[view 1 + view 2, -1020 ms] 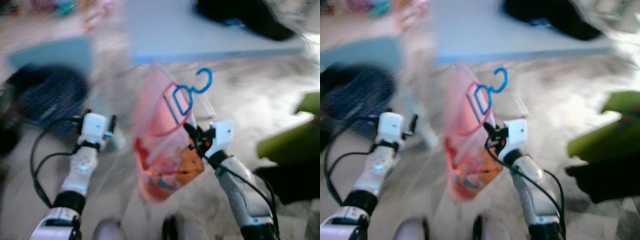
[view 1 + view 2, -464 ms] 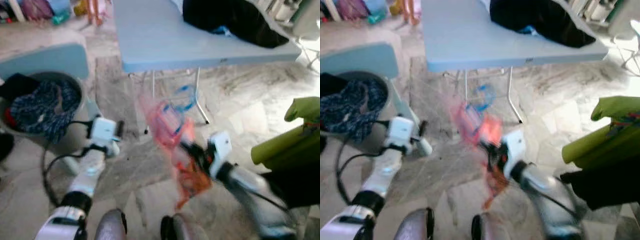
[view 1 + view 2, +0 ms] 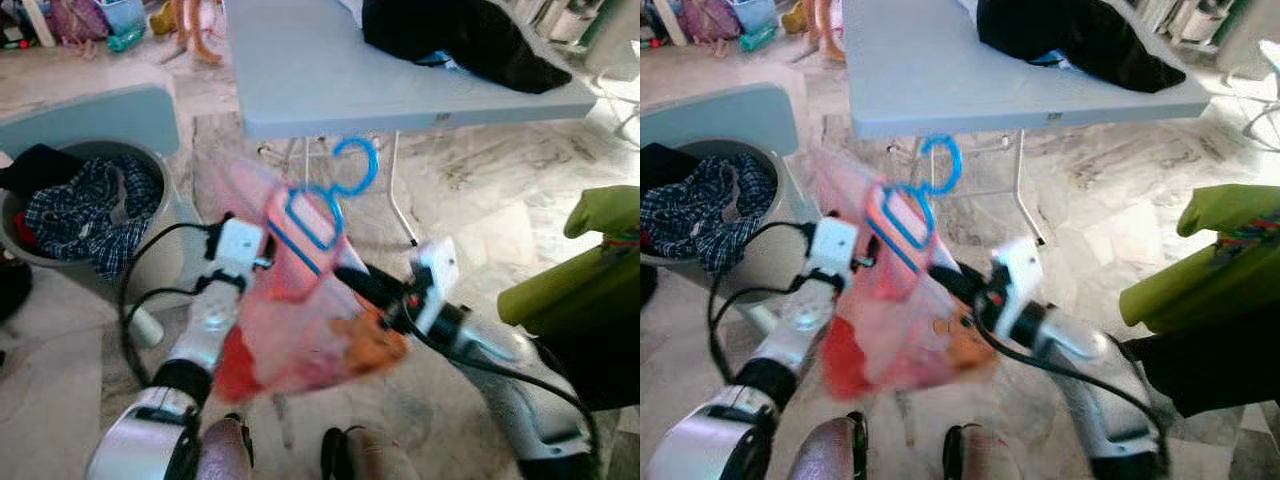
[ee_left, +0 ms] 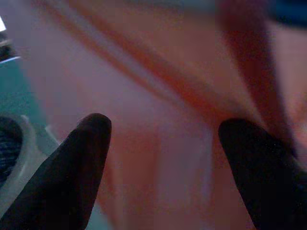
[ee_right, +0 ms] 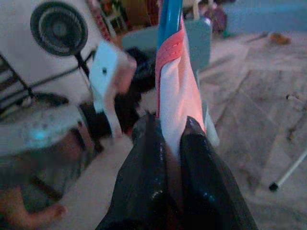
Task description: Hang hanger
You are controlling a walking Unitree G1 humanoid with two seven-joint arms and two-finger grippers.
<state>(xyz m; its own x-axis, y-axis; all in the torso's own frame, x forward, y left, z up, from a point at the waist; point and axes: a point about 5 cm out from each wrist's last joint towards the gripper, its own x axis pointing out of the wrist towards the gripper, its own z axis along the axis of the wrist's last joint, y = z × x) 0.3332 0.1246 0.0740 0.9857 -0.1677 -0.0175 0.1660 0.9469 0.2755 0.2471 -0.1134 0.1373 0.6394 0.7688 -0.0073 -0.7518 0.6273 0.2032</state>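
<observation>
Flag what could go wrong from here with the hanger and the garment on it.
1. The right gripper pinches mostly pink garment cloth beside the blue hanger; the hanger might slip out.
2. The left gripper is open against the cloth; its fingers may snag it.
3. The folding table edge sits just beyond the hook; a swing could catch it.

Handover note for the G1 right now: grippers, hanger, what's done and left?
Right gripper: shut on the pink garment at the blue hanger, holding it up in front of the robot.
Left gripper: open, fingers close against the garment's other side.
Hanger hook is free, hooked on nothing; the blue table stands ahead, laundry basket to the robot's left.
Done: garment on hanger, lifted.
Left: hang it; no rail seen.
</observation>
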